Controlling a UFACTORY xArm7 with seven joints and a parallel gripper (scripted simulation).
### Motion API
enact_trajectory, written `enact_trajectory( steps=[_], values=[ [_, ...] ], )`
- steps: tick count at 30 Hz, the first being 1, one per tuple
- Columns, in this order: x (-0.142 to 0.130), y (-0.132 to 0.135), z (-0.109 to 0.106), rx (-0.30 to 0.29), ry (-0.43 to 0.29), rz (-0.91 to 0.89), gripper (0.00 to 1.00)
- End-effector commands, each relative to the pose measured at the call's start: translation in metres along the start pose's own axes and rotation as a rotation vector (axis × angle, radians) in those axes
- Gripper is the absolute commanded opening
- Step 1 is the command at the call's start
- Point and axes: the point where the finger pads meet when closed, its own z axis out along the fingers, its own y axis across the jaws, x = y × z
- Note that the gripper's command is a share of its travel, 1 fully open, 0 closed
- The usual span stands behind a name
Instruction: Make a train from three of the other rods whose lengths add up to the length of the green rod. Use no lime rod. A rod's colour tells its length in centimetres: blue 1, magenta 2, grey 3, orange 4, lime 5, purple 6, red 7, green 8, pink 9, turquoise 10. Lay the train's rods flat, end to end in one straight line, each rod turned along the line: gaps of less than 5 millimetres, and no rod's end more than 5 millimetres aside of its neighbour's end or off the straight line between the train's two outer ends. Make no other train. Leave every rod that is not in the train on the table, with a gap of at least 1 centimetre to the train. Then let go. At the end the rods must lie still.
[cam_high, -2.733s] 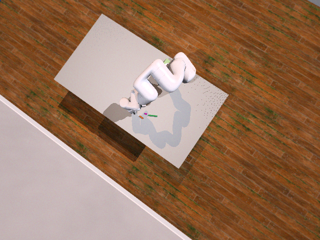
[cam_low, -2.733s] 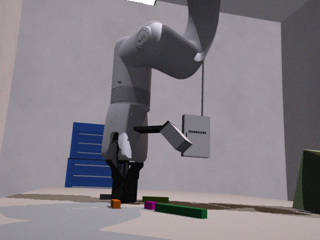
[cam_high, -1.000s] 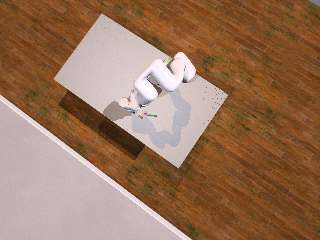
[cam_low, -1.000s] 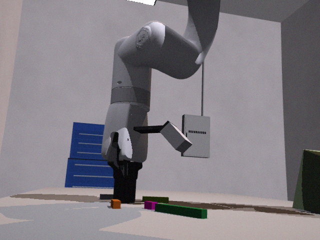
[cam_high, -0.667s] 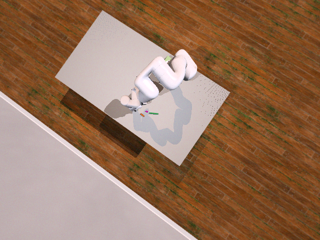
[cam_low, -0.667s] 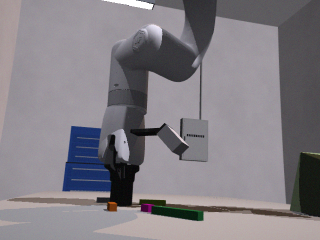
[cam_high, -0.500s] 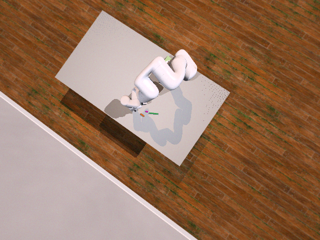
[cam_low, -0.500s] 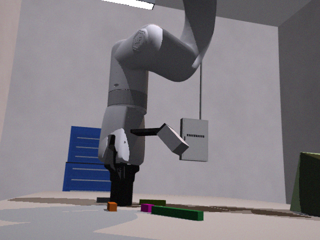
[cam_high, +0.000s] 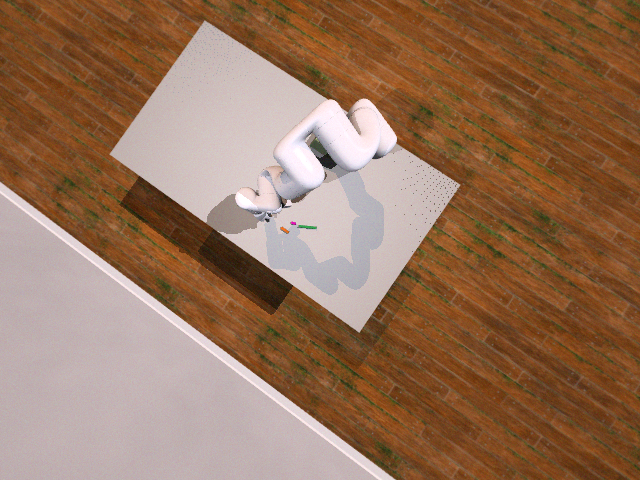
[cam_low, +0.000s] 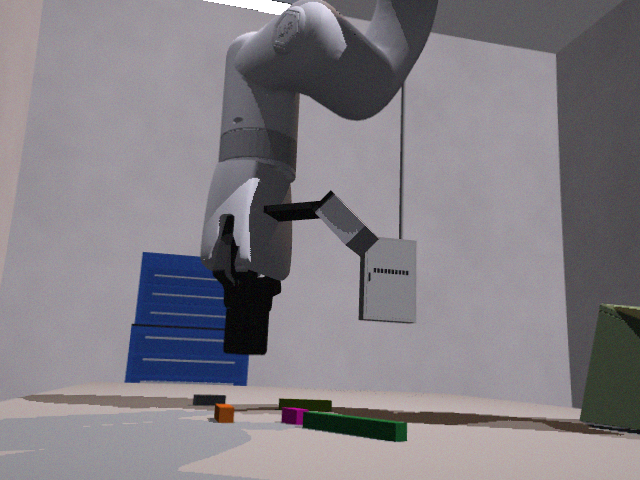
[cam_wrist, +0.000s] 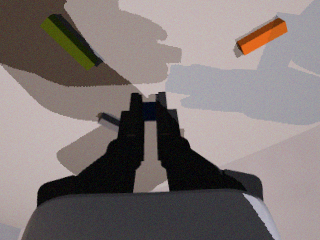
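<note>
My gripper (cam_wrist: 149, 107) (cam_low: 246, 343) (cam_high: 267, 216) is shut on the small blue rod (cam_wrist: 150, 114) and holds it well above the table (cam_high: 206, 103); the rod is hidden by the fingers in the top and exterior views. The green rod (cam_low: 354, 426) (cam_high: 308, 226) lies flat, with the magenta rod (cam_low: 293, 414) (cam_high: 293, 223) at its left end. The orange rod (cam_low: 223, 412) (cam_wrist: 262, 35) (cam_high: 284, 229) lies a little apart to the left. The grey rod (cam_low: 209, 399) (cam_wrist: 107, 119) lies under my gripper's left side. The lime rod (cam_low: 305, 404) (cam_wrist: 70, 42) lies further back in shadow.
The arm's body hangs over the table's middle. A blue drawer cabinet (cam_low: 180, 320) and a grey wall box (cam_low: 387, 279) stand behind the table. A green block (cam_low: 615, 366) stands at the right edge of the exterior view.
</note>
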Motion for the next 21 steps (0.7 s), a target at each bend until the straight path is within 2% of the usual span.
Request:
enact_trajectory(
  steps=[1,9,21],
  values=[
    [-0.001,0.000,-0.030,0.000,-0.003,0.000,0.04],
    [-0.001,0.000,-0.052,0.000,-0.003,0.000,0.04],
    [0.005,0.006,-0.053,-0.002,-0.002,-0.007,0.04]
  ],
)
